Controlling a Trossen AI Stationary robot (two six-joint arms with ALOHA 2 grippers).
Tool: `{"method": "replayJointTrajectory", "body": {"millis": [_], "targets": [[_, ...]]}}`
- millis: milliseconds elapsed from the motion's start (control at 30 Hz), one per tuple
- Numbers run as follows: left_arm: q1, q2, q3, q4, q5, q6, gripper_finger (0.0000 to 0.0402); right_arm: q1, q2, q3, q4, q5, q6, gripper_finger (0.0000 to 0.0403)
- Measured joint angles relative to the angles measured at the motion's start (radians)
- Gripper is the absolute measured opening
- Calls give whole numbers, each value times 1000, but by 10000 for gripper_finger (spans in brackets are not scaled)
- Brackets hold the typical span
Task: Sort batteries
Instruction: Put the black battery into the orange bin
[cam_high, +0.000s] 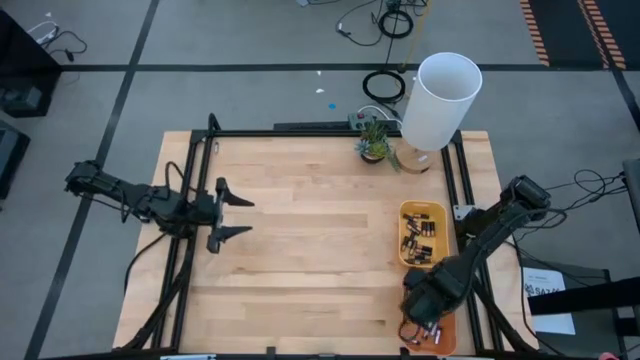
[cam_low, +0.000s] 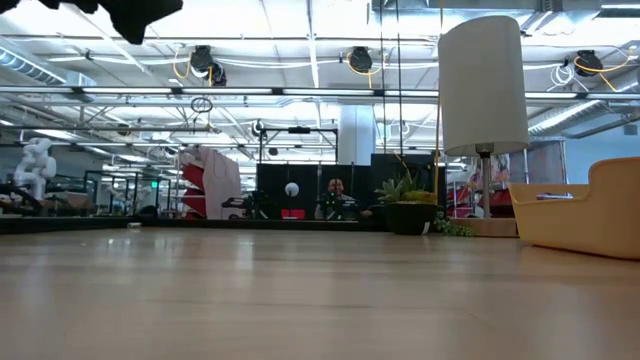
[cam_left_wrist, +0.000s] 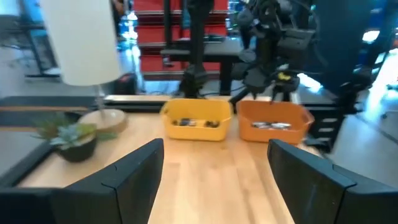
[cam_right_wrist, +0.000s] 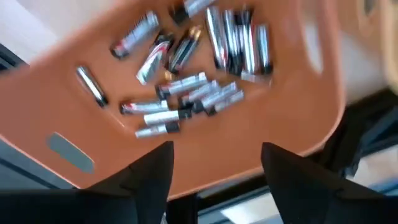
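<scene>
Dark fingers (cam_right_wrist: 155, 174) frame the right wrist view, spread apart with nothing between them, and just beyond sits the orange tray (cam_right_wrist: 261, 130) with a loose heap of batteries (cam_right_wrist: 186, 93) on its floor. So the right gripper (cam_high: 425, 300) hovers over that tray at the near right corner of the table (cam_high: 300, 240), jaws apart and empty. It looks like a drop-off into the orange tray is the step in hand. To do it well, I'd say lift straight up before swinging away, so the fingers don't rake the pile or catch the tray wall.

More batteries (cam_high: 420, 240) wait in the yellow tray (cam_high: 405, 212), just beyond the orange one. The two trays stand touching or nearly so, which leaves little room between their walls; coming down from above seems the safe way in.

Watch the edges: the orange tray sits right at the table's near edge, beside the dark frame rail. Further back stand a white lamp (cam_high: 440, 100) and a small plant (cam_high: 372, 140).

Left gripper (cam_high: 232, 217) moves over the left side, jaws wide apart, with bare wood across the middle.
</scene>
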Motion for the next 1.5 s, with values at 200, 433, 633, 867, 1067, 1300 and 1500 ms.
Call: {"method": "replayJointTrajectory", "body": {"millis": [200, 433, 633, 867, 1067, 1300, 1500], "targets": [[-4, -29, 0, -114, -173, 13, 295, -157, -62, 0, 57, 192, -238, 232], [16, -12, -43, -181, -365, -142, 295, -463, -89, 1, 463, 608, -854, 212], [164, 40, -12, -352, -550, -475, 289, -674, -9, 0, 942, 587, -1309, 210], [541, 194, 170, -695, -357, -666, 230, -772, 96, 0, 1342, 580, -1448, 210], [908, 459, 328, -730, -74, -461, 198, -795, 161, 0, 1514, 573, -1536, 210], [1301, 738, 421, -793, 114, -315, 196, -805, 109, -1, 1367, 576, -1549, 210], [1462, 924, 422, -654, 285, -303, 196, -797, 54, 0, 1239, 577, -1549, 210]]}}
